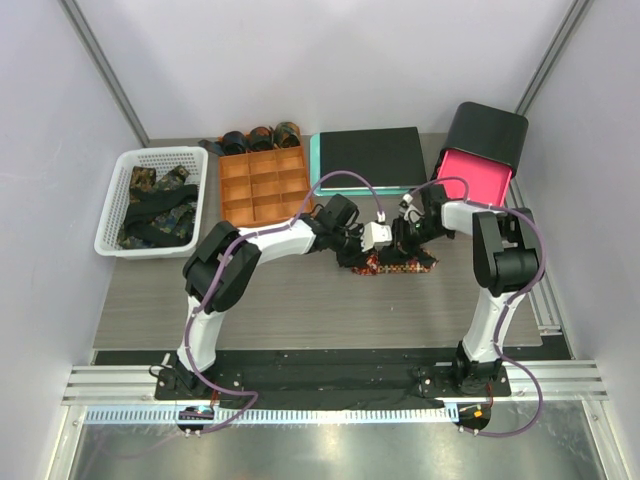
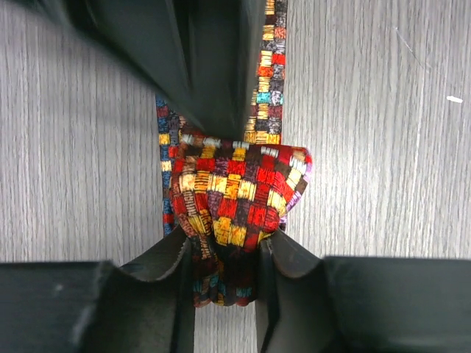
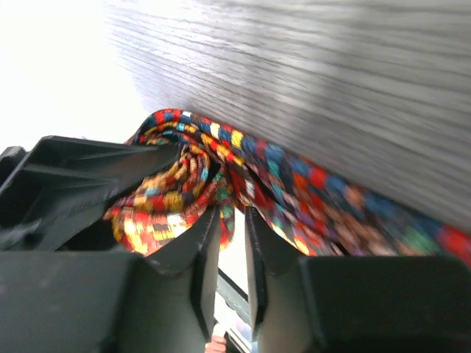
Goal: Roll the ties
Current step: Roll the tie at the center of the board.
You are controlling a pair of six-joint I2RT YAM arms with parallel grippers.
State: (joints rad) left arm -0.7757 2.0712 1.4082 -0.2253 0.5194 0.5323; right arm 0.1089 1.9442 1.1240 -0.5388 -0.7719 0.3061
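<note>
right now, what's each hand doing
Left hand: closed on the bunched end of the checked tie.
Right hand: nearly closed, tie at its tips; grip cannot be told.

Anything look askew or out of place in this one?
The checked tie's roll is lopsided: bunched and bulging to one side rather than a tight coil. The black box at the back right sits tilted. Nothing looks spilled.
</note>
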